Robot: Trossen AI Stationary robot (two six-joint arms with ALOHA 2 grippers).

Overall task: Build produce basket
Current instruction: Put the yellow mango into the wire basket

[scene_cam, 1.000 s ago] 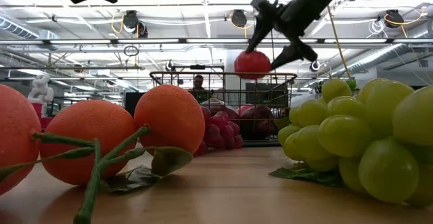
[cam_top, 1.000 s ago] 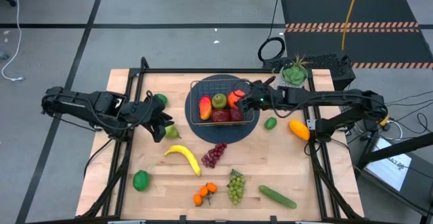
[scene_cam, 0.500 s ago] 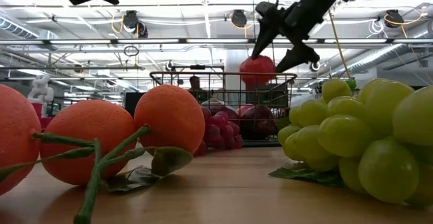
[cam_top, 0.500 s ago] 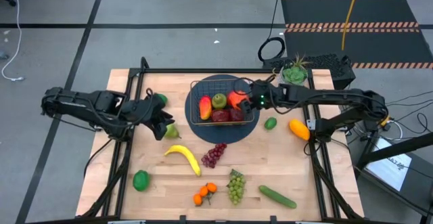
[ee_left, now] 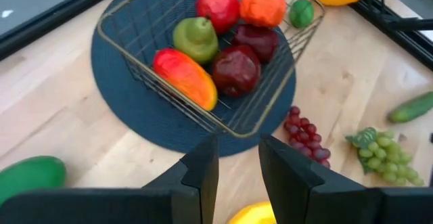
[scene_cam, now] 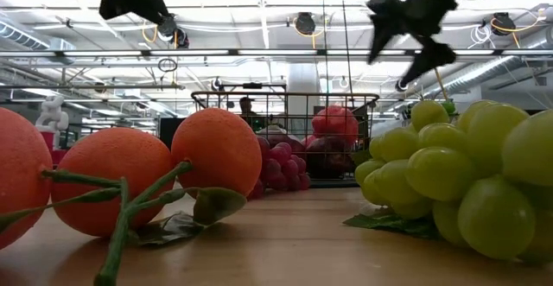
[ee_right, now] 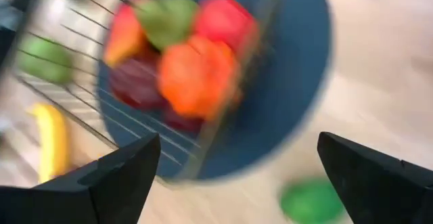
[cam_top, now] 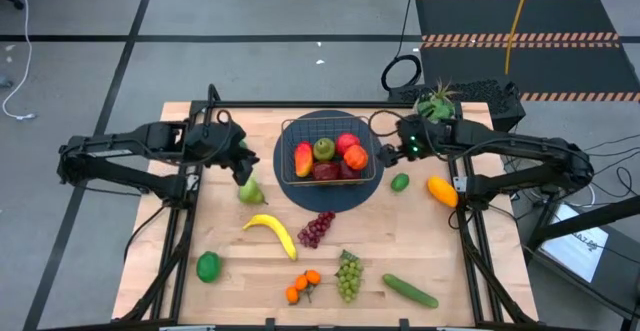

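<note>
The wire basket (cam_top: 290, 131) stands on a round dark mat (cam_top: 330, 199) at the far middle of the table. It holds a red apple (cam_top: 347, 143), a green pear (cam_top: 324, 149), a mango (cam_top: 303, 158), an orange pepper (cam_top: 357, 158) and dark red apples (cam_top: 326, 172). My right gripper (cam_top: 388, 151) is open and empty just right of the basket; the basket's contents show in its wrist view (ee_right: 196, 75). My left gripper (cam_top: 243, 165) is nearly closed left of the basket, above a loose green pear (cam_top: 250, 189) lying on the table.
On the near half lie a banana (cam_top: 270, 233), purple grapes (cam_top: 316, 228), green grapes (cam_top: 347, 274), oranges (cam_top: 303, 286), a cucumber (cam_top: 410, 291) and a lime (cam_top: 207, 266). A lime (cam_top: 400, 182) and a yellow-orange fruit (cam_top: 441, 190) lie right of the mat. A potted plant (cam_top: 435, 106) stands far right.
My right gripper has lowered the orange pepper into the basket, let go of it, and drawn back up and toward the table's right edge. The pepper now rests in the basket. My left gripper has gone toward the far edge, leaving the green pear on the table.
</note>
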